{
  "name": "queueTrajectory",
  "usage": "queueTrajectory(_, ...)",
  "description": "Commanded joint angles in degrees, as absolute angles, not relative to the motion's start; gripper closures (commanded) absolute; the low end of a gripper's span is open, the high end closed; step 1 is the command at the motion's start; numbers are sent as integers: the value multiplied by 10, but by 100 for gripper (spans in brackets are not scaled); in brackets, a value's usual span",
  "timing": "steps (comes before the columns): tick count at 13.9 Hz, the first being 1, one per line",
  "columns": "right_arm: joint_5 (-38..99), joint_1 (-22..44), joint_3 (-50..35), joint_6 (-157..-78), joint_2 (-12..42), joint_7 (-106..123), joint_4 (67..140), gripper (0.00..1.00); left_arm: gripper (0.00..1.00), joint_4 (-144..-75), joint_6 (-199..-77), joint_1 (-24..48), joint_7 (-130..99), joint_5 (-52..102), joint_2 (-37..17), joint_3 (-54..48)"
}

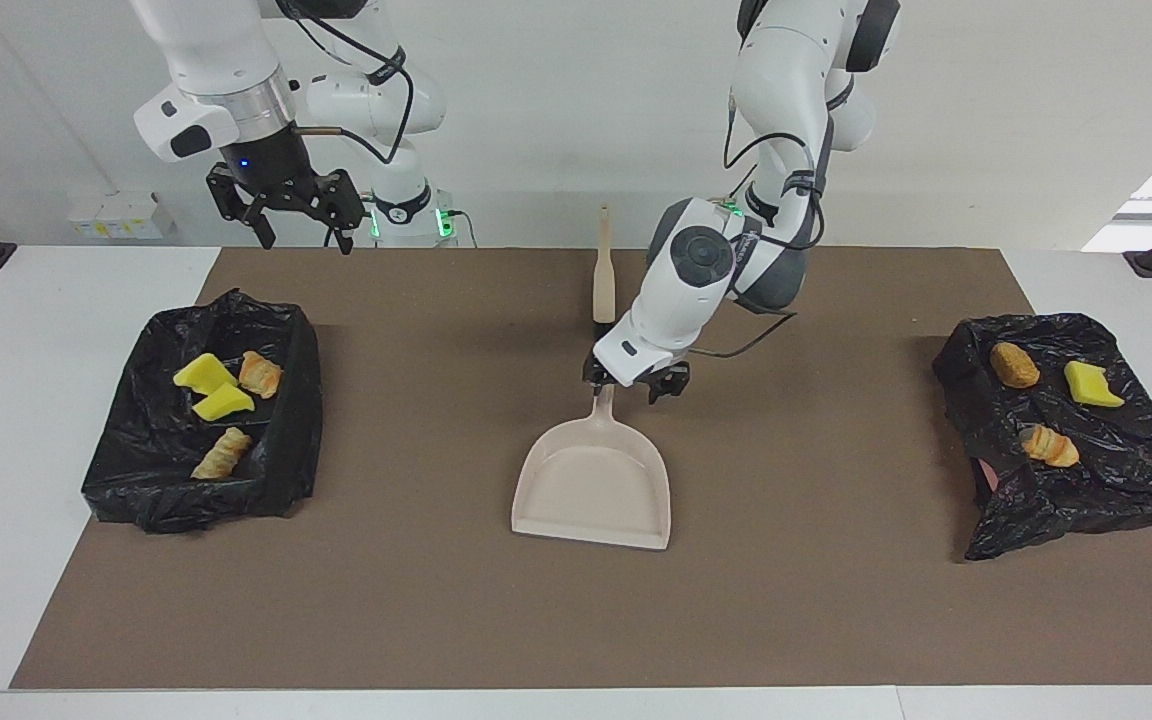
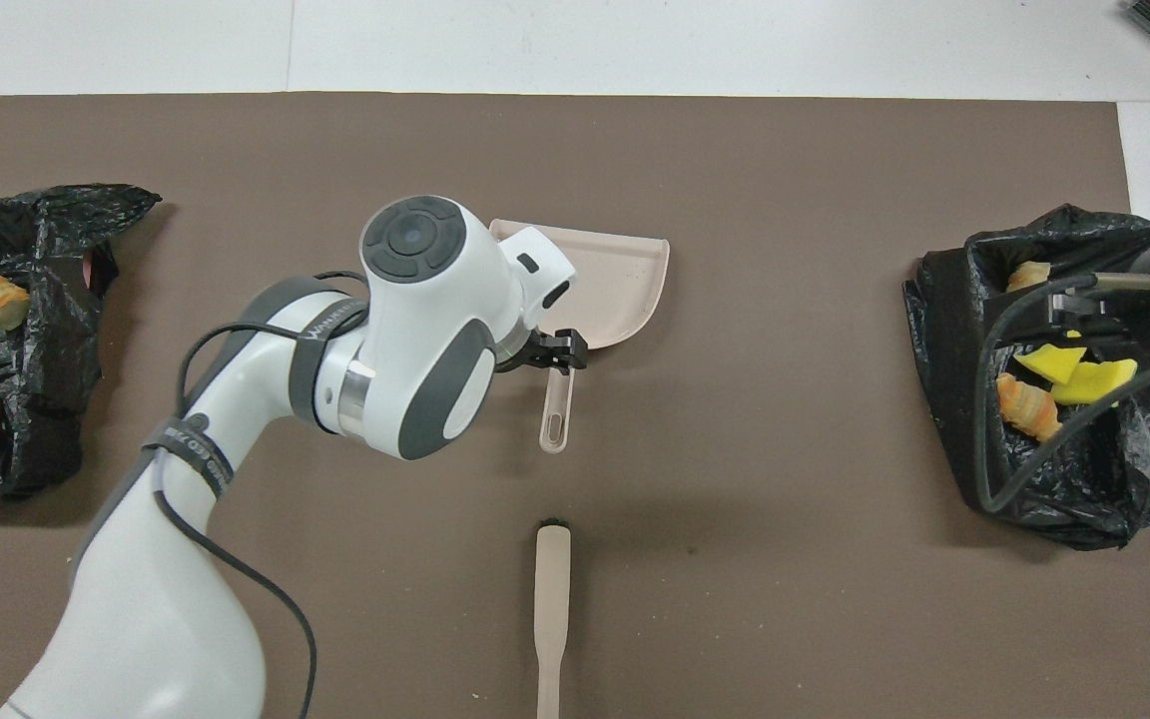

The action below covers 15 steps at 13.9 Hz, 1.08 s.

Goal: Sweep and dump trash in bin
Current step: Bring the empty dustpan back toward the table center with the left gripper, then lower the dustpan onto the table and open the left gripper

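Left gripper [image 1: 635, 386] hangs spread over the dustpan [image 1: 591, 490] handle at mid-mat, gripping nothing. The trash [image 1: 221, 400] lies well away from the dustpan: four scraps in the black-lined bin [image 1: 136, 440] toward the right arm's end, three [image 1: 1041, 405] on the black bag [image 1: 1086, 490] toward the left arm's end. The yellow chunks look spongy and light, the bread-like lumps crumbly; a judgement only, but pinching each at its middle should hold. Beside the dustpan handle, nearer the robots, lies the brush [image 1: 603, 285]. Right gripper [image 1: 298, 215] waits open, raised above the mat's edge.
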State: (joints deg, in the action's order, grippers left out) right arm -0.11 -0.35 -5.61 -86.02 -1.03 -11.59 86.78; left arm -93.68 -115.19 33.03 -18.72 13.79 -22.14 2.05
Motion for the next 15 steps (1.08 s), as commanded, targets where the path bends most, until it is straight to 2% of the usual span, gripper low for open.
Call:
queueTrajectory(1, 11, -13, -59, -858, -22, -105, 881, 0, 0, -943, -1117, 274, -185, 142, -198, 19)
queueTrajectory(8, 10, -13, -58, -858, -22, -105, 881, 0, 0, -941, -1062, 146, -23, 140, -158, 20)
queueTrajectory(15, 10, -13, -59, -859, -22, -105, 881, 0, 0, -940, -986, 48, 25, 76, -80, 33)
